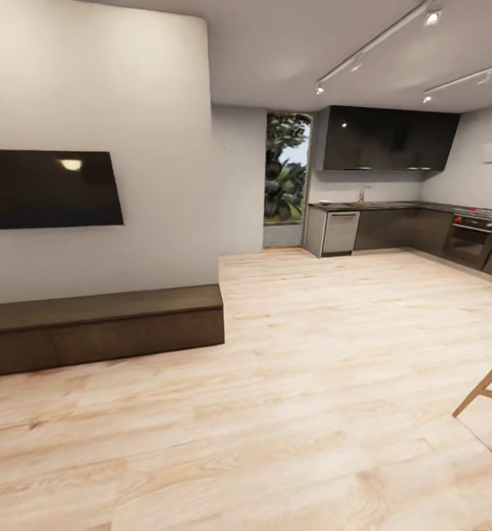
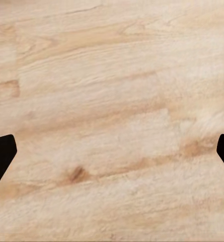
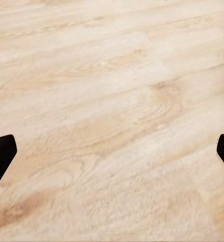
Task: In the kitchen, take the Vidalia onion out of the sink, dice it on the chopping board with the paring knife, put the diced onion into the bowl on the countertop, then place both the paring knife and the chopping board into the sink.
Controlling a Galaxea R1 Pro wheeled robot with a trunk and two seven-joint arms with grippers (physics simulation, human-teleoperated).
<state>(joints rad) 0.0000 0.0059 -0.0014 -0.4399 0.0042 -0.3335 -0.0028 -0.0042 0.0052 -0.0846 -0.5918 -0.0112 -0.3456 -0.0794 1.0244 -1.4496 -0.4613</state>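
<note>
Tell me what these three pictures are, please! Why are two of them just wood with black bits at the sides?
They come from a robot's three cameras. The big one is from its head: it looks across a room with a wooden floor, a black TV on the wall above a long low cabinet, and a kitchen far off with a grey countertop and an oven. The other two cameras sit on its arms and look down at the floor. The black bits are fingertips of the left gripper and right gripper, wide apart and holding nothing.
</note>
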